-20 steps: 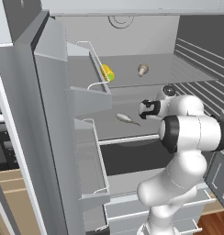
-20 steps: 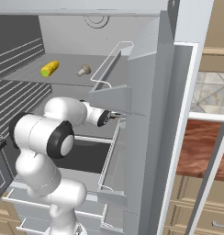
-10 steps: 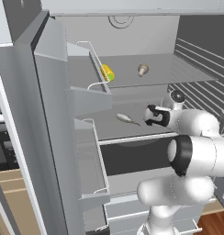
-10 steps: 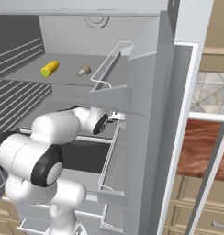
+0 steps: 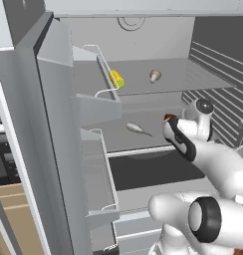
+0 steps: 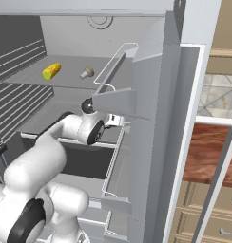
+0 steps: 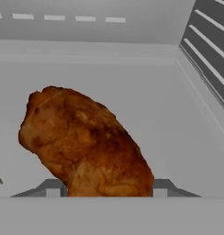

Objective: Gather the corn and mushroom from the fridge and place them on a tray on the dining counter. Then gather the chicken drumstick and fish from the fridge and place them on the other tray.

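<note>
No readable text or labels — seemingly.

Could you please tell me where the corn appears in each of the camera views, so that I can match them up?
Left base view: the corn lies at the left end of the upper fridge shelf, behind the door bin's wire rail.
Right base view: the corn lies on the same shelf, upper left.
Hand view: not in it.
Shared landmark: the mushroom on that shelf beside it.
</note>
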Controlling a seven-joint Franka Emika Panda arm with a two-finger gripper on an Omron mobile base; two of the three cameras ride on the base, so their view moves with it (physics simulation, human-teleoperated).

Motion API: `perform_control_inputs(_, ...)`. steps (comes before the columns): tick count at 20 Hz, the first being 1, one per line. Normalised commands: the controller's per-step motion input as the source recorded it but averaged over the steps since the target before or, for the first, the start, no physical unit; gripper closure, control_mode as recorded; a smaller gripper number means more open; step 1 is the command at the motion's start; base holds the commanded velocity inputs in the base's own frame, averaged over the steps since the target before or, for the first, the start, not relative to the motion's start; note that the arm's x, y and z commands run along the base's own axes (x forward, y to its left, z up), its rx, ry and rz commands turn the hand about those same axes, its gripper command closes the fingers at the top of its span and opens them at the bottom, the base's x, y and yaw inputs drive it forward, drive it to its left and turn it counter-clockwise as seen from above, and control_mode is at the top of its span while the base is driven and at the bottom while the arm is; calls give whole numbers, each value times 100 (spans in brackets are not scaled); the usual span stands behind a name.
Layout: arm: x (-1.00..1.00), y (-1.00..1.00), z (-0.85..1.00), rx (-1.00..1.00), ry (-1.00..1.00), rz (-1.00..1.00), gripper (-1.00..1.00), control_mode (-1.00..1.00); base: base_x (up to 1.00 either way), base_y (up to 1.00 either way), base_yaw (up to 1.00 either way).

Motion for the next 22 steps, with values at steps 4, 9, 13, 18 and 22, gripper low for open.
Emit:
perform_control_inputs(4,-64,25,36,0,-2,6,100,-100,0,0,0)
perform_control_inputs(9,-75,21,41,0,-8,2,100,-100,0,0,0)
perform_control_inputs(13,-62,13,58,0,-3,0,100,-100,0,0,0)
perform_control_inputs(18,-72,0,39,0,-5,0,100,-100,0,0,0)
perform_control_inputs(22,-49,3,63,-2,-2,0,100,-100,0,0,0)
